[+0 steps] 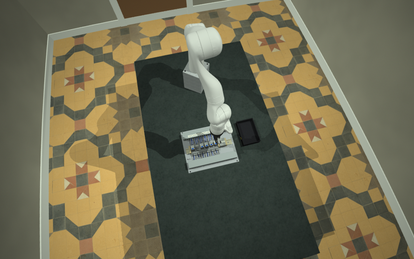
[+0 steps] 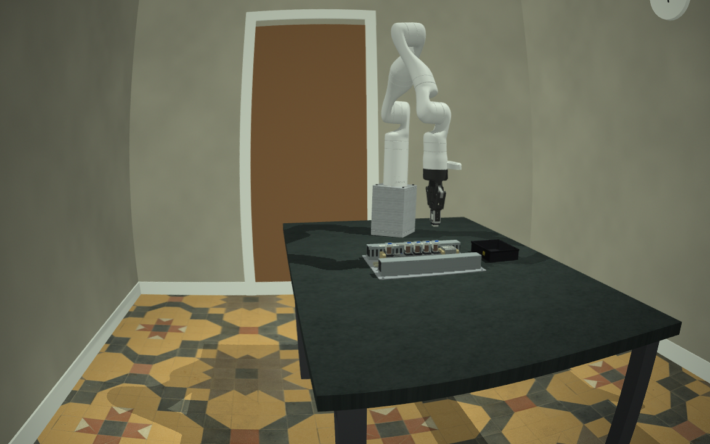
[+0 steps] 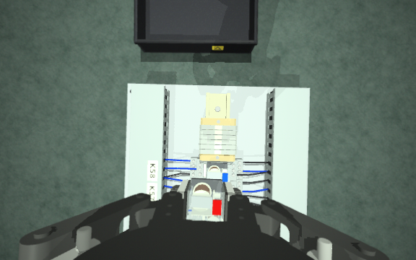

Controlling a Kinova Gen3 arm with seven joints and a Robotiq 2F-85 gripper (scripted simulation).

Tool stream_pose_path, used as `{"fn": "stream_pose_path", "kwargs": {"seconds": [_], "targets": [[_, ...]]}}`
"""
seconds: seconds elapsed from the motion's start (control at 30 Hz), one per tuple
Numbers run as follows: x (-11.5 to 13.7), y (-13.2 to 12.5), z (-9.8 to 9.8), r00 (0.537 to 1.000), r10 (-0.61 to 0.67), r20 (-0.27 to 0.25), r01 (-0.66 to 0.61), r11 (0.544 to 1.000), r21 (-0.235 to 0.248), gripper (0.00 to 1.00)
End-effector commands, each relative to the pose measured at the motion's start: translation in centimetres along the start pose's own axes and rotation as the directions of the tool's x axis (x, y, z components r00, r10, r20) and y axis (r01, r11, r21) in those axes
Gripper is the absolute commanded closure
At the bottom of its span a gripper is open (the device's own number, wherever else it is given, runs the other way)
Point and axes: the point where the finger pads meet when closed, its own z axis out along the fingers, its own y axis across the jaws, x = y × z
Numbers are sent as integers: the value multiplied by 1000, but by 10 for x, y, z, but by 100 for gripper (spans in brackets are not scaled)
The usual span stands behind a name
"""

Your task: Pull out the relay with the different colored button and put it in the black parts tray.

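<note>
My gripper (image 3: 206, 192) (image 2: 435, 224) is shut on the clear relay with the red button (image 3: 206, 204). It holds this relay well above the right end of the relay row. Blue-buttoned relays stand in their sockets below; one blue-buttoned relay (image 3: 215, 172) shows just past the held one in the wrist view, and the far-left one (image 2: 389, 249) stands apart from the others. The black parts tray (image 1: 259, 140) (image 2: 512, 254) (image 3: 196, 48) lies to the right of the panel, at the top of the wrist view. In the wrist view the gripper hides most of the row.
The grey panel (image 1: 213, 167) (image 3: 291, 144) carries wiring, labels, a terminal block (image 3: 217, 139) and long raised ducts, one of them the front duct (image 2: 429, 264). A gap of dark table (image 1: 221, 206) (image 2: 473, 331) separates the panel from the tray. The robot's base block (image 1: 191, 82) (image 2: 392, 212) stands behind.
</note>
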Motion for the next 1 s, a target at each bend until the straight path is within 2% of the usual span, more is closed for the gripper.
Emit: {"fn": "stream_pose_path", "kwargs": {"seconds": [0.0,0.43,0.5,0.97], "targets": [[18,0,-1,1000,-19,1,19,1000,-2,100],[94,-9,-1,1000,-19,1,19,1000,-2,100],[94,-9,-1,1000,-19,1,19,1000,-2,100],[166,-18,-1,1000,-19,1,19,1000,-2,100]]}}
